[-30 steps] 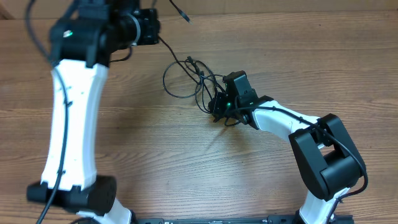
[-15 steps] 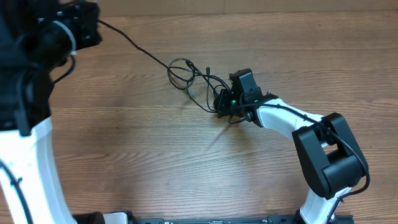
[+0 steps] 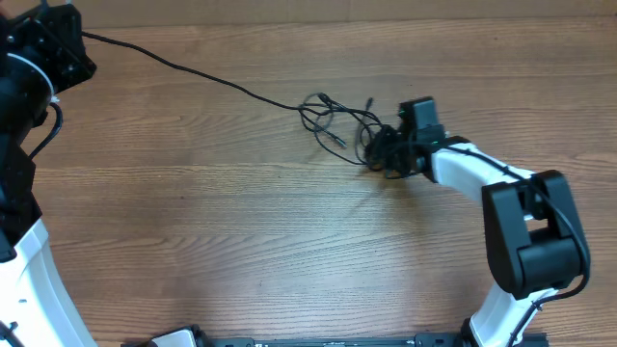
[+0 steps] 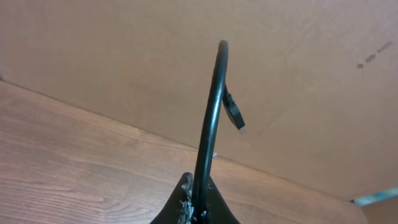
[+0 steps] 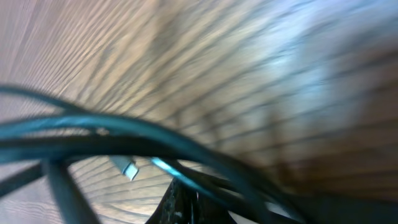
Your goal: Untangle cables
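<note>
Wood table (image 3: 289, 251): cables (image 3: 339, 118) tangled right of centre, one strand (image 3: 193, 70) running taut to the far-left corner. Left gripper (image 4: 198, 205) pinched shut on that strand; right gripper (image 3: 388, 154) clamped shut on the tangle. Step looks like pull-apart. Next move probably needs wider separation without tightening the loops.

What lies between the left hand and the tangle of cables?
Only one thin black cable, running from the left hand to the tangle over the bare table; the overhead view shows it.
</note>
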Robot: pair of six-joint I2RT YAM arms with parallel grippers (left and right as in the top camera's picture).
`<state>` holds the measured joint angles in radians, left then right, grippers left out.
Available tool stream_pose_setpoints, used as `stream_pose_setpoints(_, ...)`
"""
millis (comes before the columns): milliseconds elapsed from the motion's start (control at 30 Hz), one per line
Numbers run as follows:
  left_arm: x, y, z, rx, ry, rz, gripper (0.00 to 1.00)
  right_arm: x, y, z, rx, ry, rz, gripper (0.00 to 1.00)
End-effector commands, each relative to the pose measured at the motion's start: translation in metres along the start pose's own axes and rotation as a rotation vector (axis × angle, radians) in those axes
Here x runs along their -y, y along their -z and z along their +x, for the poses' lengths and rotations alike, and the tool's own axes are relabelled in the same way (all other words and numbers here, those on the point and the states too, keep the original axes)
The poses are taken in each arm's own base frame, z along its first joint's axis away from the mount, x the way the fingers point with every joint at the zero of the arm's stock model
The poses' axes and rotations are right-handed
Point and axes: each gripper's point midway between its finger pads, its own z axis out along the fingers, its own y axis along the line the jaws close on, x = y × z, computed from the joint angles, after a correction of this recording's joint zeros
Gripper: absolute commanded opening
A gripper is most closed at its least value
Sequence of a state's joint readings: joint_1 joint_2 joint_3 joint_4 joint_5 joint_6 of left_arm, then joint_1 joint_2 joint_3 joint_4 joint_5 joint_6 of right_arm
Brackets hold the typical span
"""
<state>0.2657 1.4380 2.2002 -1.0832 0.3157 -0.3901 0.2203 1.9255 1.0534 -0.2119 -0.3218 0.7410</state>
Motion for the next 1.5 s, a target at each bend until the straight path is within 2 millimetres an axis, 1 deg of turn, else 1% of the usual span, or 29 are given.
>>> stream_pose_setpoints(0,-0.001,0.018,-0.019,0.079,0.006,-0.014,0.04,0.031,0.007,-0.016,0.003,-0.096,0.036,0.04)
stream_pose_setpoints(67,-0.004,0.019,-0.020,0.084,0.010,-0.025,0.04,0.045,0.013,-0.022,0.004,-0.129,0.058,0.04)
stream_pose_setpoints(167,-0.009,0.021,-0.022,0.091,0.014,-0.039,0.04,0.067,0.021,-0.031,0.004,-0.118,0.089,0.04)
stream_pose_setpoints(267,-0.014,0.022,-0.024,0.095,0.019,-0.054,0.04,0.092,0.031,-0.037,0.006,-0.129,0.147,0.04)
stream_pose_setpoints(367,-0.021,0.023,-0.025,0.104,0.024,-0.085,0.04,0.120,0.041,-0.043,0.022,-0.185,0.223,0.04)
stream_pose_setpoints(467,-0.031,0.024,-0.027,0.118,0.029,-0.135,0.04,0.137,0.050,-0.048,0.027,-0.221,0.245,0.04)
stream_pose_setpoints(567,-0.038,0.022,-0.025,0.112,0.036,-0.169,0.04,0.149,0.056,-0.052,0.035,-0.258,0.255,0.04)
stream_pose_setpoints(667,-0.042,0.017,-0.021,0.090,0.043,-0.180,0.04,0.157,0.061,-0.054,0.038,-0.283,0.262,0.04)
stream_pose_setpoints(800,-0.055,0.005,-0.014,0.053,0.057,-0.220,0.04,0.163,0.063,-0.051,0.028,-0.296,0.284,0.04)
stream_pose_setpoints(867,-0.062,-0.005,-0.007,0.013,0.070,-0.235,0.04,0.165,0.064,-0.049,0.023,-0.300,0.296,0.04)
stream_pose_setpoints(1000,-0.078,-0.025,0.016,-0.094,0.103,-0.274,0.04,0.166,0.064,-0.046,0.015,-0.303,0.301,0.04)
stream_pose_setpoints(1133,-0.089,-0.047,0.049,-0.248,0.130,-0.279,0.04,0.167,0.065,-0.042,-0.002,-0.310,0.310,0.04)
stream_pose_setpoints(1233,-0.096,-0.066,0.083,-0.393,0.136,-0.299,0.04,0.169,0.065,-0.038,-0.016,-0.317,0.317,0.04)
stream_pose_setpoints(1467,-0.107,-0.119,0.174,-0.773,0.065,-0.314,0.04,0.170,0.066,-0.032,-0.038,-0.325,0.327,0.04)
